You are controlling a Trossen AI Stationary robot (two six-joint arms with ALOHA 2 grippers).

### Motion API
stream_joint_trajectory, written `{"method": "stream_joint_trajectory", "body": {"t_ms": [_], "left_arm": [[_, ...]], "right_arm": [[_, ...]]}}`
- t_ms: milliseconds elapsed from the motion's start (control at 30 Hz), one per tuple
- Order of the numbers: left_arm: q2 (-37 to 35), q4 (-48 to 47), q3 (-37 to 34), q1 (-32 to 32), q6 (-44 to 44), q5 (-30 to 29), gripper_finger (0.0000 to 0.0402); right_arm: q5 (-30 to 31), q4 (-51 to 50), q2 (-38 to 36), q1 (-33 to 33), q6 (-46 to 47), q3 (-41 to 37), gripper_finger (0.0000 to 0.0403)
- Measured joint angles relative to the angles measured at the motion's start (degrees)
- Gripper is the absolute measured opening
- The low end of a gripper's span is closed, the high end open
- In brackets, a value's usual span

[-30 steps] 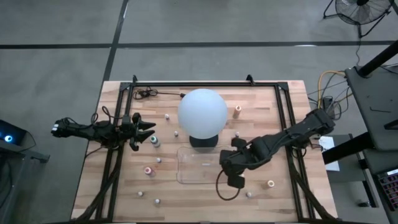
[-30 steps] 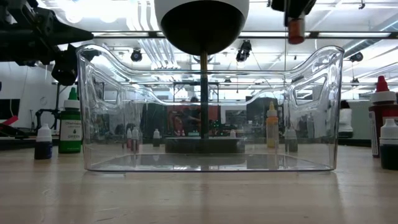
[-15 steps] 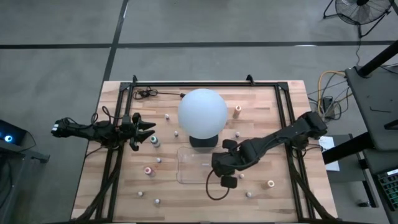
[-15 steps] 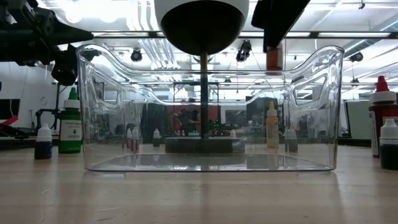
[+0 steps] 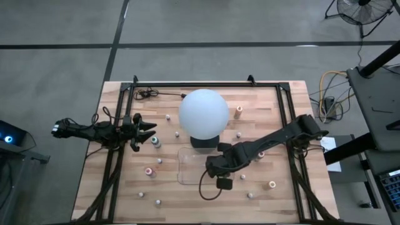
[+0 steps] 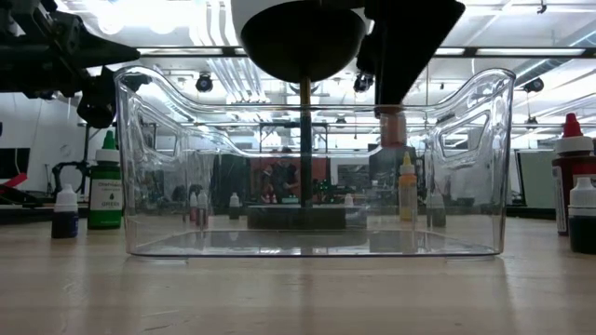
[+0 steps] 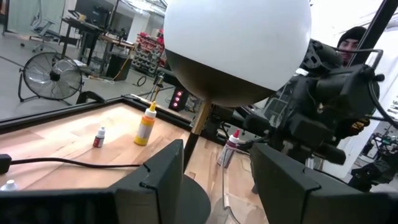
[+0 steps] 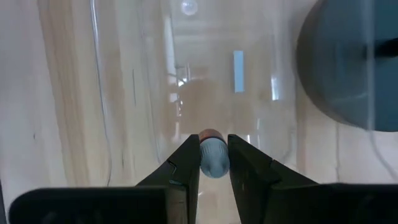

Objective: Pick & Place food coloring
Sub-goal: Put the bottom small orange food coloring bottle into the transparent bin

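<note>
One wooden surface (image 5: pixel 125 187) carries everything here, framed by black rails. On its far middle stands a white globe (image 5: pixel 203 112) on a dark round base (image 5: pixel 204 142). Just near of that base lies a clear plastic tray (image 5: pixel 187 170), which in the low view fills the middle as a see-through tub (image 6: pixel 140 167).

The right arm reaches in from the right side, and its right pincer (image 8: pixel 213 163) hangs above the tray's right part, inside the rim as seen from the low camera. Its fingers are clamped on a small bottle (image 8: pixel 213 155) with a pale grey cap, held by the cap so that the reddish-brown body (image 6: pixel 392 128) hangs clear of the tray floor.

The left arm waits at the left edge of the surface, its left pincer (image 5: pixel 149 127) held apart with nothing between the fingers (image 7: pixel 155 180), pointing toward the globe.

The other small bottles stand scattered around the tray: a green one (image 5: pixel 155 142) just beside the left pincer, a pink one (image 5: pixel 149 171) left of the tray, an orange one (image 5: pixel 239 111) right of the globe, a yellow one (image 5: pixel 272 185) near the right front, and several whitish ones such as one near the front edge (image 5: pixel 157 202).
</note>
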Motion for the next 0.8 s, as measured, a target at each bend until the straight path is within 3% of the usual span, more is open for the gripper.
{"method": "stream_joint_trajectory", "body": {"t_ms": [800], "left_arm": [[0.09, -0.21, 0.0, 0.01, 0.0, 0.0, 0.0161]], "right_arm": [[-0.8, 6.02, 5.45, 2.7, 0.76, -0.63, 0.0063]]}}
